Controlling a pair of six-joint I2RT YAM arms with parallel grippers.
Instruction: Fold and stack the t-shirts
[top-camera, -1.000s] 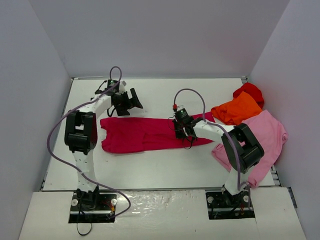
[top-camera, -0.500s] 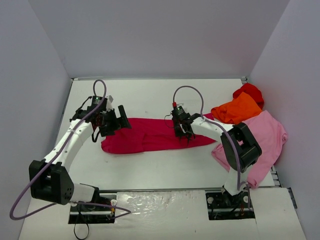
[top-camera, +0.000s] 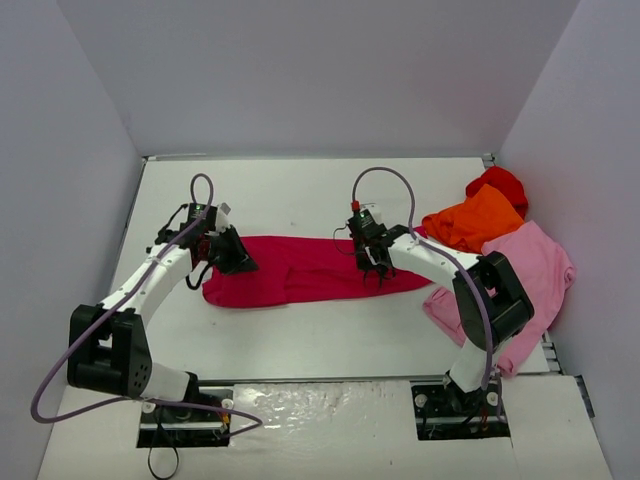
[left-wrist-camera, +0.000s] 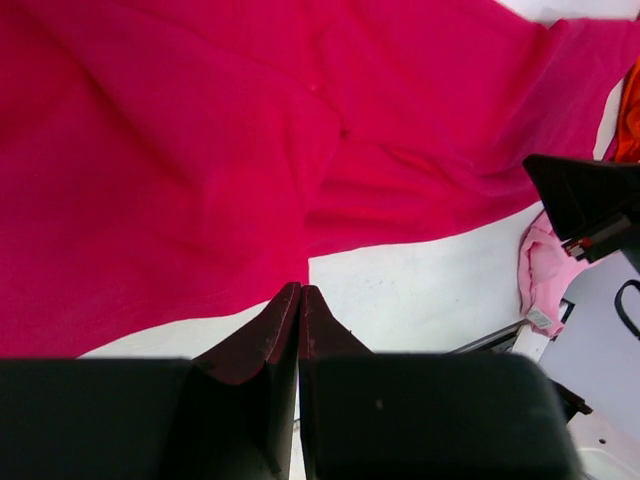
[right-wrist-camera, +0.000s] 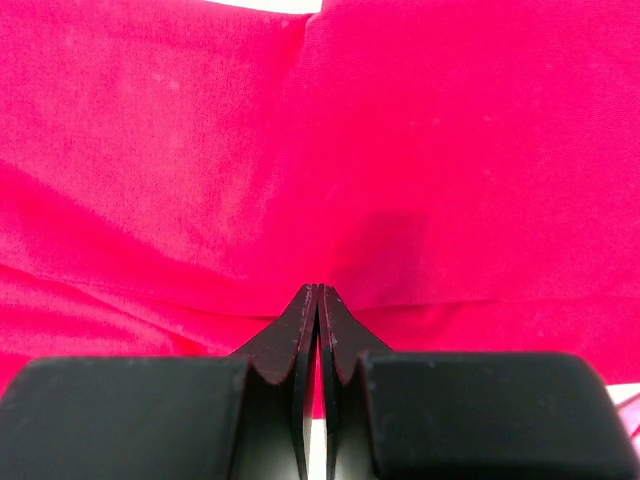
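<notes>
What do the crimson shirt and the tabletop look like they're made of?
Crimson shirt: soft matte knit cloth, probably cotton jersey; it creases and drapes, fine knit grain shows up close. Tabletop: hard, smooth white sheet, perhaps laminate or painted board; flat, no visible texture.

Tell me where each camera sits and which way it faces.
Top: above and behind the bases, looking down on the table, left arm, right arm and crimson shirt.
Left wrist: on the left arm, looking past its shut left pincer at the shirt's edge.
Right wrist: on the right arm, looking past its shut right pincer onto the shirt.
Shared: all views show the crimson shirt.
</notes>
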